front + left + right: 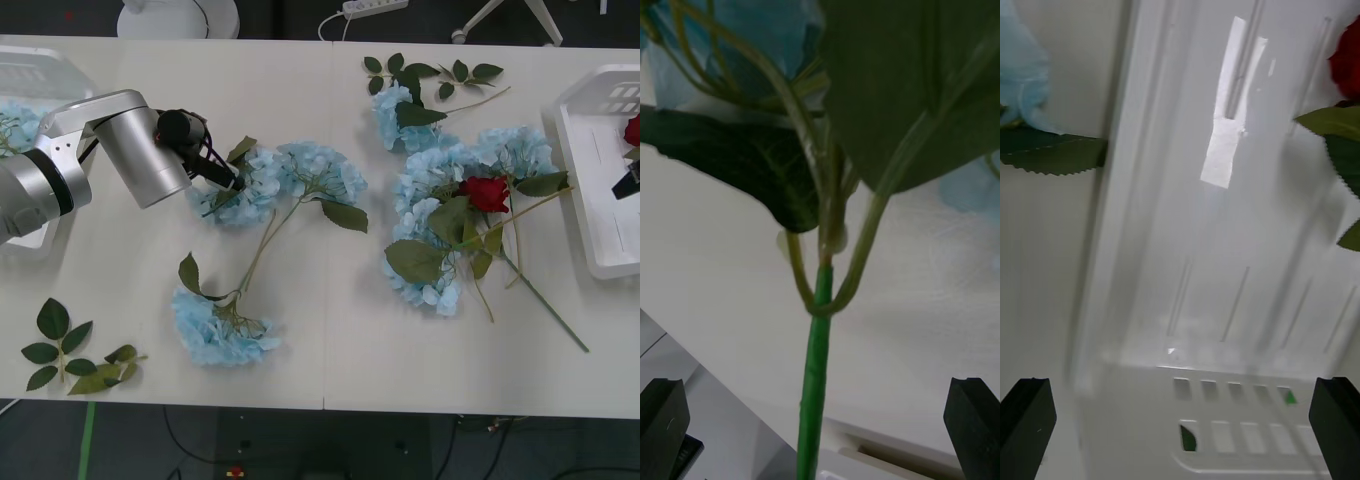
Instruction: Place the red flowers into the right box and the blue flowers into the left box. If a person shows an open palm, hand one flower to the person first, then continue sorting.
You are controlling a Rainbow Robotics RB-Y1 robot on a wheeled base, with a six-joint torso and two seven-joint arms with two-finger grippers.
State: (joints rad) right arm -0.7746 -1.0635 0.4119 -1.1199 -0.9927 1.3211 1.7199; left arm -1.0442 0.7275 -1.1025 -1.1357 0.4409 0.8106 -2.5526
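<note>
The left end effector (228, 177), fingers spread wide apart, sits against a blue flower (250, 185) lying at its 12 o'clock on the surface (330, 330). The right end effector (1180, 427), likewise spread, hovers over the right box (590, 180), a red flower (1346, 64) toward its 1 o'clock.

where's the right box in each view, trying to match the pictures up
Front view: the right box lies at the table's right edge, a red flower inside it.
Right wrist view: the right box lies under the open right hand, with the same red flower at the picture's edge.
Left wrist view: not in it.
Shared landmark: the red flower in the box.
</note>
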